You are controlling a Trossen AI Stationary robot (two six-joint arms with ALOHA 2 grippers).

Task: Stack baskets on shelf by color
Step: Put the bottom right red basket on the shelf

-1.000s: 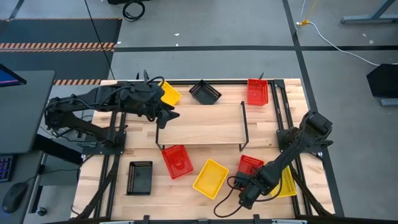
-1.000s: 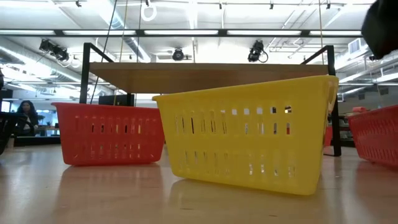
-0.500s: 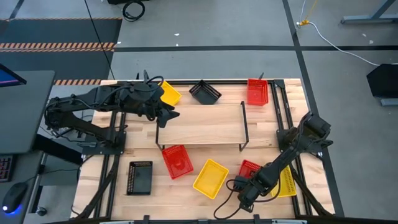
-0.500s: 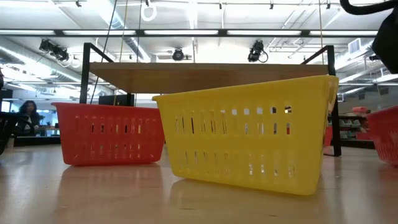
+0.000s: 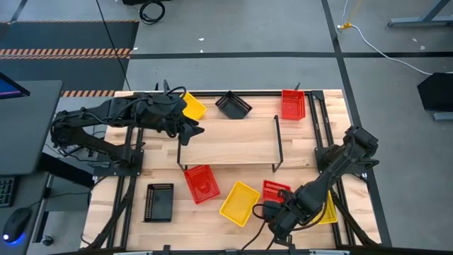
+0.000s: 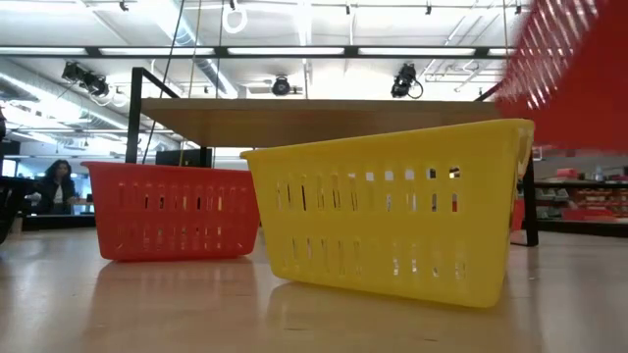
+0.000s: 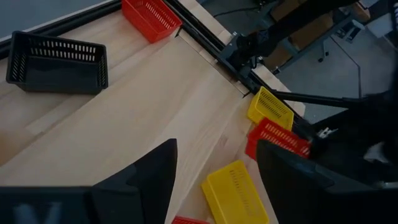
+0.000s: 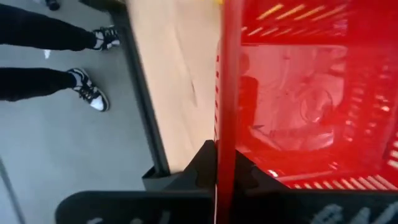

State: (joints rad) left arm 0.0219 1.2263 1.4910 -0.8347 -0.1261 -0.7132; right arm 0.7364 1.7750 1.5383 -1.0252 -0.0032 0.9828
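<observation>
My right gripper (image 5: 278, 214) is at the table's near right, shut on a red basket (image 5: 276, 191), which shows blurred and high in the low view (image 6: 574, 69). My left gripper (image 5: 195, 129) is open and empty above the left end of the shelf (image 5: 230, 146); its wrist view (image 7: 214, 186) looks down at the tabletop. A red basket (image 5: 201, 183), a yellow basket (image 5: 239, 203) and a black basket (image 5: 160, 202) rest on their bottoms in front of the shelf. A yellow basket (image 5: 328, 207) lies partly under my right arm. My right gripper pinches one side wall of the red basket at its rim (image 8: 225, 134), with one finger inside the basket and one outside. The basket is lifted clear of the table and tilted, with its open inside toward the wrist camera.
Behind the shelf stand a yellow basket (image 5: 192, 106), a black basket (image 5: 233, 105) and a red basket (image 5: 293, 104). A person's legs and shoes (image 8: 87, 93) show on the floor beyond the table edge. Another person (image 6: 57, 186) is far off in the room.
My right gripper has gone up with the red basket. The basket stood on the table at the right and is now lifted clear and tipped, a little nearer the yellow basket.
</observation>
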